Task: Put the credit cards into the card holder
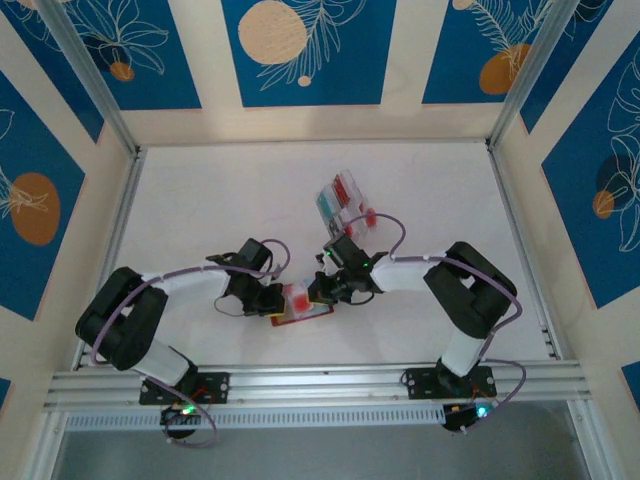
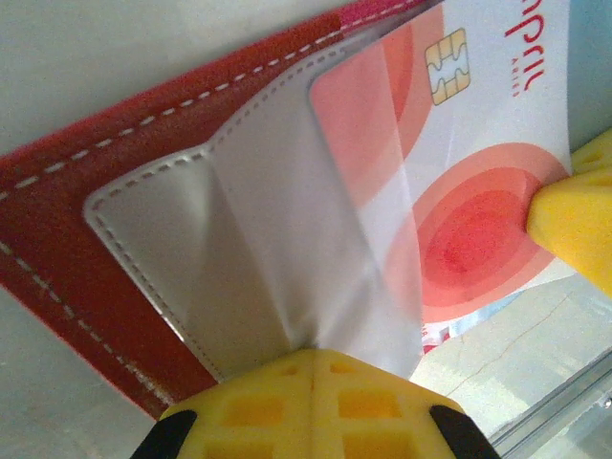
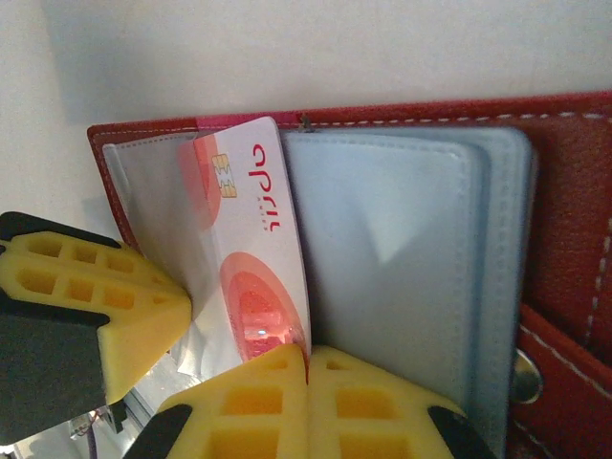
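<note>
The card holder (image 1: 303, 317), a red wallet, lies open on the white table between both arms. In the left wrist view its red cover (image 2: 57, 220) shows with a pale clear pocket (image 2: 249, 239); my left gripper (image 2: 314, 352) is shut, pinching that pocket's edge. A white credit card with red circles (image 3: 253, 229) stands partly inside the pocket. My right gripper (image 3: 308, 356) is shut on the card's lower edge. The same card (image 2: 478, 143) appears in the left wrist view, with a right fingertip (image 2: 574, 225) beside it. Further pale pockets (image 3: 402, 239) lie to the card's right.
A clear compartment box (image 1: 345, 200) with several coloured cards stands behind the wallet, close to the right arm. An aluminium rail (image 1: 300, 385) runs along the near edge. Patterned walls enclose the table on three sides.
</note>
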Available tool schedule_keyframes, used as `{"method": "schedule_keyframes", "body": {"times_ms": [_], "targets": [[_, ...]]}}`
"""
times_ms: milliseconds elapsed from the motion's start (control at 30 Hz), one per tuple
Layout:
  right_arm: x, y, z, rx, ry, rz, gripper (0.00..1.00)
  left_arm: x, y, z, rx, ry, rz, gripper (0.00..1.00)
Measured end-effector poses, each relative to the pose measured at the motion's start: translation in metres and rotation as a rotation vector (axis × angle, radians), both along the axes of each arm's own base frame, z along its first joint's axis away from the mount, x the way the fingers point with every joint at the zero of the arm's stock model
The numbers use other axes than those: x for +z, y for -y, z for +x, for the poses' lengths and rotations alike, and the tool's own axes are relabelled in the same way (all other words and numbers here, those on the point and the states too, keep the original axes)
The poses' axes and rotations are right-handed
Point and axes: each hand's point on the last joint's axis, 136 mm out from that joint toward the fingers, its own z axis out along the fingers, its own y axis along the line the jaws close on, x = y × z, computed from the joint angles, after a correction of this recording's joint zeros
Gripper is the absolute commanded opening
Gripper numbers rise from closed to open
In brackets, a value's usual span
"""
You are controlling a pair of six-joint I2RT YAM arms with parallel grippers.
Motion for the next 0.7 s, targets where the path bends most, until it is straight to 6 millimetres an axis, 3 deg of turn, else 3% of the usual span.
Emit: {"method": "schedule_keyframes", "body": {"times_ms": [700], "targets": [[0.000, -0.023, -0.016, 0.070, -0.009, 0.029, 0.00, 0.001, 0.000, 0.001, -0.010, 0.004, -0.009, 0.00]]}}
